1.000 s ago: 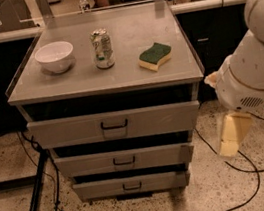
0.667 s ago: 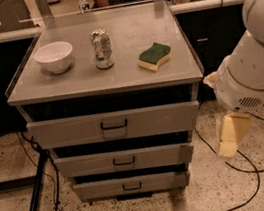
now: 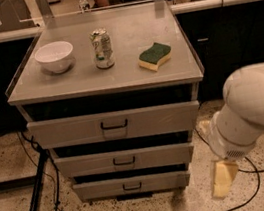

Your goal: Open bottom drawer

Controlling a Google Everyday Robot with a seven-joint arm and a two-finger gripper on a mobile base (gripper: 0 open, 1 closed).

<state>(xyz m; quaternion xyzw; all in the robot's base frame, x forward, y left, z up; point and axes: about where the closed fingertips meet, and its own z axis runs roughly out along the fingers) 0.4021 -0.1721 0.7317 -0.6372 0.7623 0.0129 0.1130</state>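
Note:
The bottom drawer [image 3: 131, 184] is the lowest and narrowest of three grey metal drawer fronts in the cabinet, with a small dark wire pull [image 3: 132, 186] at its centre. All three fronts stick out slightly from the frame. My gripper [image 3: 223, 178] shows as a pale yellow tip hanging below the white arm [image 3: 254, 106]. It is to the right of the cabinet, at about the height of the bottom drawer, close to the floor and apart from the drawer.
On the cabinet top [image 3: 116, 74] stand a white bowl [image 3: 55, 56], a drink can [image 3: 102, 48] and a green-and-yellow sponge [image 3: 154, 56]. A dark stand leg [image 3: 37, 187] and cables lie on the floor at the left. A black cable [image 3: 254, 192] runs under the arm.
The arm and gripper have come down and slightly left, from beside the middle drawer to the level of the bottom drawer. The drawers and the objects on top have not moved.

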